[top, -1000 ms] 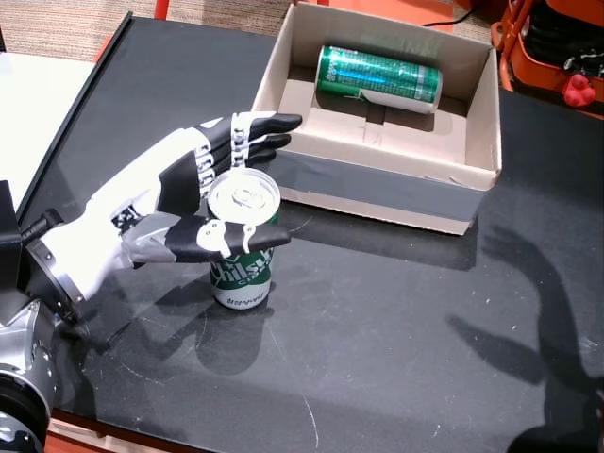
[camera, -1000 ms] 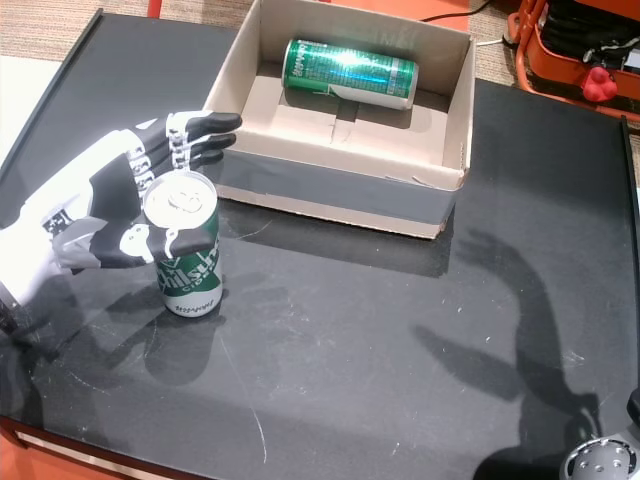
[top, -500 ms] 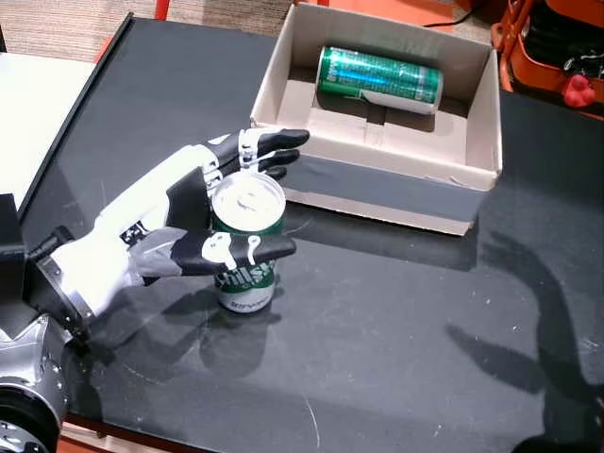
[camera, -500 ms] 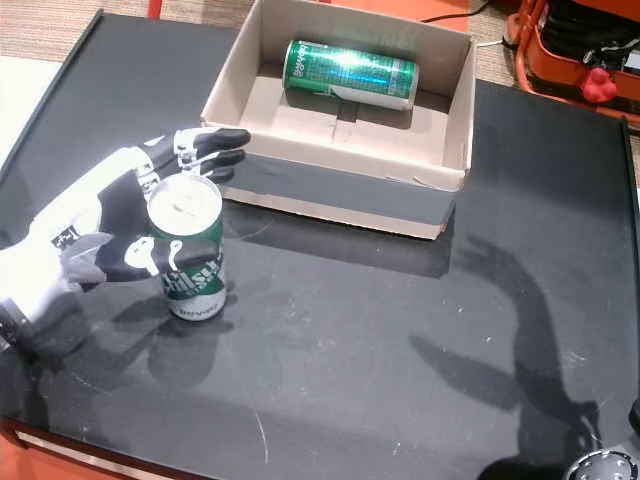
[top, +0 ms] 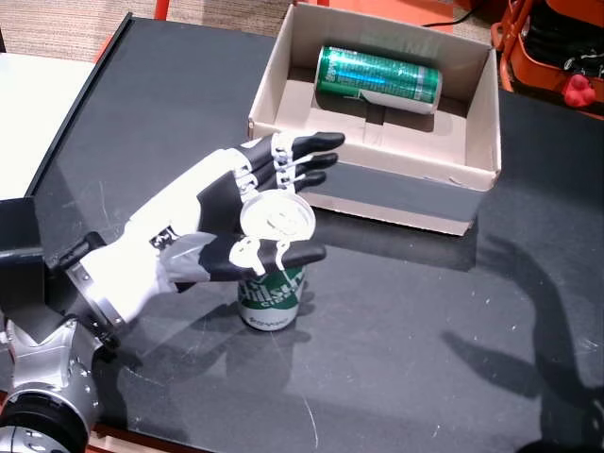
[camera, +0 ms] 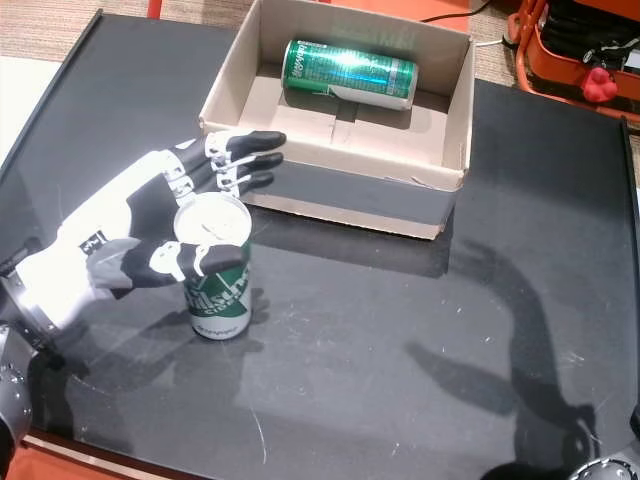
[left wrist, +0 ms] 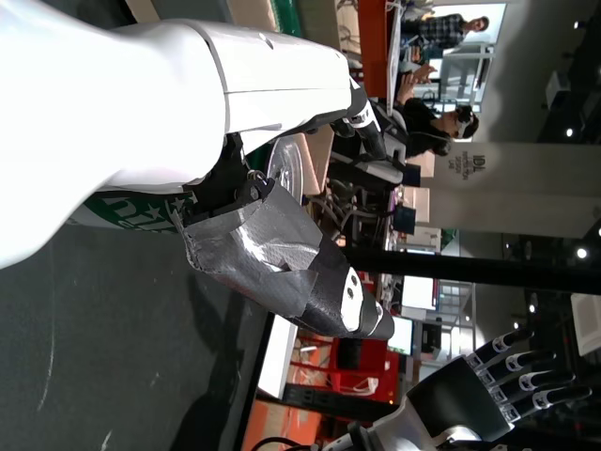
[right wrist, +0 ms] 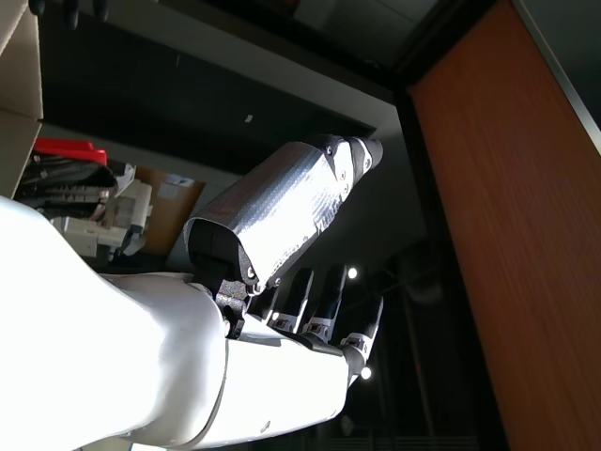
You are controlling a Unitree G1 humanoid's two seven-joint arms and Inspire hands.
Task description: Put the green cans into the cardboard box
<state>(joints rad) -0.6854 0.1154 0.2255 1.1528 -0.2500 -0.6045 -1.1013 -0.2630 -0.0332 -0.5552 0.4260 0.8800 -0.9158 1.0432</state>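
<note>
A green can stands upright on the black table, a short way in front of the cardboard box. My left hand grips it: the thumb crosses its front near the top, and the fingers reach straight past its back toward the box wall. In the left wrist view the can's label shows under the thumb. Another green can lies on its side at the back of the box. My right hand appears only in the wrist views, fingers apart and holding nothing.
Orange equipment with a red knob sits past the table's far right corner. A white surface borders the table on the left. People sit in the room behind, in the left wrist view.
My left hand has moved right and slightly nearer, and the upright can has travelled with it, now closer to the middle of the box's front wall.
</note>
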